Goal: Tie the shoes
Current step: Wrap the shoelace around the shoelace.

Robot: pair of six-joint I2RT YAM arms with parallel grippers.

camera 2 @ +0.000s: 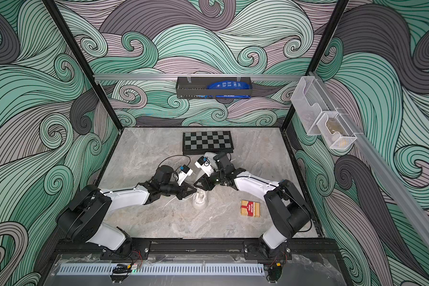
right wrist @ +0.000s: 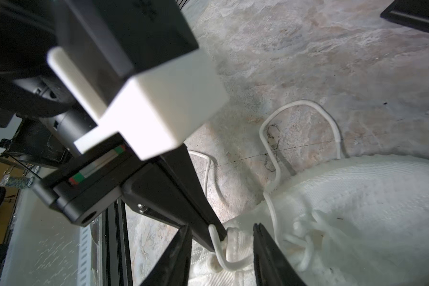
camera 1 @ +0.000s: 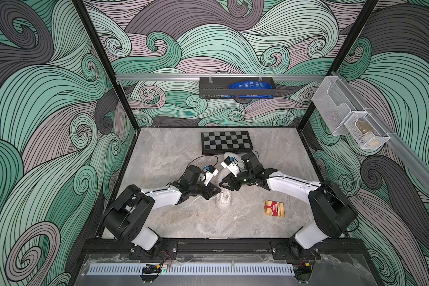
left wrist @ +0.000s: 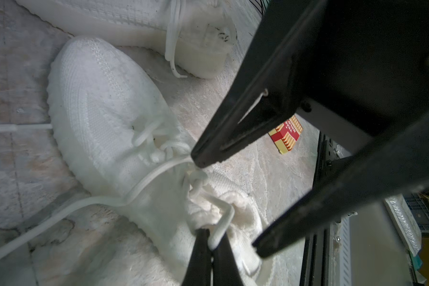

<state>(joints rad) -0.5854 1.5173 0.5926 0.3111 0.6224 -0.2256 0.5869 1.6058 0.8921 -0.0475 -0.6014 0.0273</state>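
**A:** What is the left gripper point(left wrist: 212, 241) doing?

**B:** Its jaws are pressing tightly together on a bend of lace point(left wrist: 223, 222), pinching it just above the collar of the near shoe point(left wrist: 104, 111).

**A:** And the right gripper point(left wrist: 226, 204)?

**B:** It is facing the left gripper tip to tip, with its jaws standing well apart and gripping nothing. In the right wrist view its fingers point(right wrist: 263, 247) are straddling the back of the collar, with the pinched lace bend between them. One fingertip is sitting right against a lace strand over the tongue. I cannot tell whether it is actually touching.

**A:** Where is the shoe lying relative to them?

**B:** Directly beneath both grippers. In both top views its heel end is showing from under the tips and part of its toe between the two grippers. The second shoe point(camera 1: 229, 157) is lying beyond the right gripper, mostly hidden under that arm's wrist.

**A:** Is any lace running free?

**B:** Yes. One strand is trailing from the knot area out across the table point(camera 1: 164, 158) on the left gripper's side. Another is curling in a loop on the table beside the shoe.

**A:** Anything else around?

**B:** A red and yellow box point(camera 1: 274, 208) is sitting well apart from both grippers, on the right arm's side. A chessboard point(camera 1: 226, 142) is lying past the second shoe.
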